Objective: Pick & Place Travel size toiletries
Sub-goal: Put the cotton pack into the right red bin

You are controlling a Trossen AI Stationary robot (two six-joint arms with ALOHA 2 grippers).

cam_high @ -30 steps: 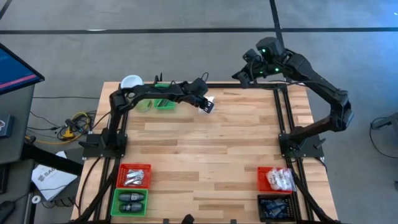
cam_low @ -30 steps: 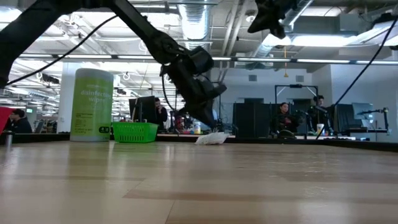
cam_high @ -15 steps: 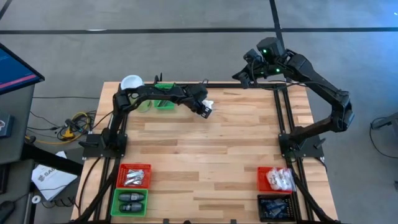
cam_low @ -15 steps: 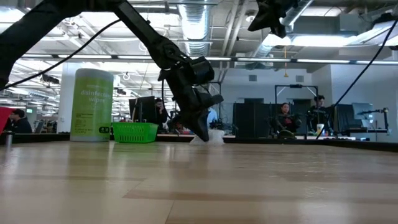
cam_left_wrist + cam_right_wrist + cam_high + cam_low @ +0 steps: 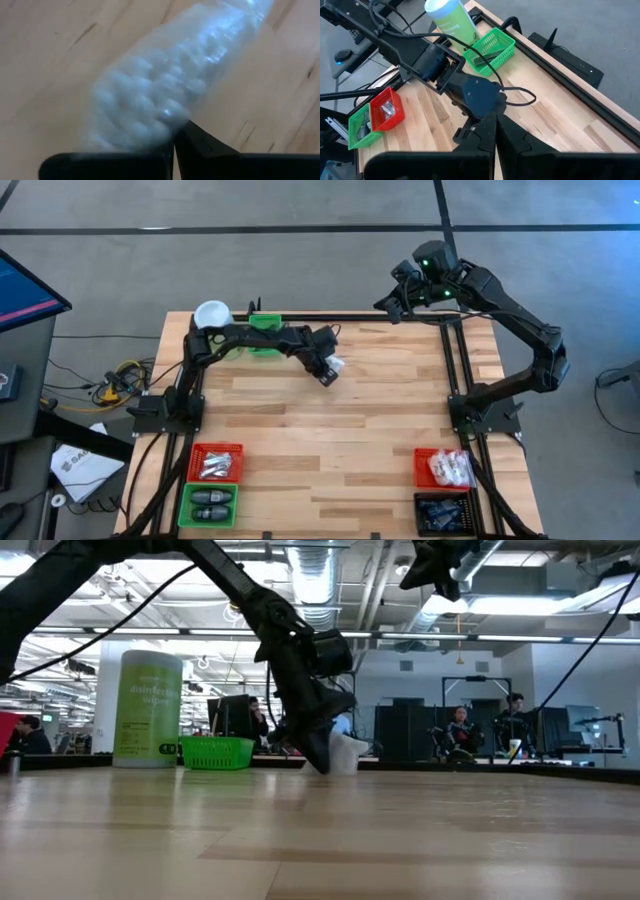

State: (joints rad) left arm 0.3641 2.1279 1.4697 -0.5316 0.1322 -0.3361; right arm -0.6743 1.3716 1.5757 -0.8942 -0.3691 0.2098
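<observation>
A white crinkly sachet [image 5: 338, 364] [image 5: 346, 752], one of the travel size toiletries, is at the far middle of the table. In the left wrist view it shows as a clear packet of white lumps [image 5: 165, 85]. My left gripper [image 5: 326, 374] [image 5: 322, 762] [image 5: 174, 146] points steeply down, low over the wood, and is shut on the sachet. My right gripper [image 5: 386, 303] [image 5: 495, 131] is shut on nothing and hangs high over the far right corner. More toiletries fill the bins at the near corners. My left gripper pinches the sachet's end edge [image 5: 170, 131] between its two shut fingertips. The fingers slant down from above and from the table's left. The sachet stands tilted up beside the fingers, toward the table's right. I cannot tell whether its lower end touches the wood.
A green basket [image 5: 263, 340] and a tall green canister [image 5: 150, 708] stand at the far left. A red bin [image 5: 216, 462] and a green bin [image 5: 210, 503] sit near left, a red bin [image 5: 442, 468] and a black bin [image 5: 440, 513] near right. People sit beyond the table.
My left gripper has moved toward the table's near edge and down, tipping steeper. The sachet has come along with it; it lay flat on the wood and now stands more upright beside the fingers.
</observation>
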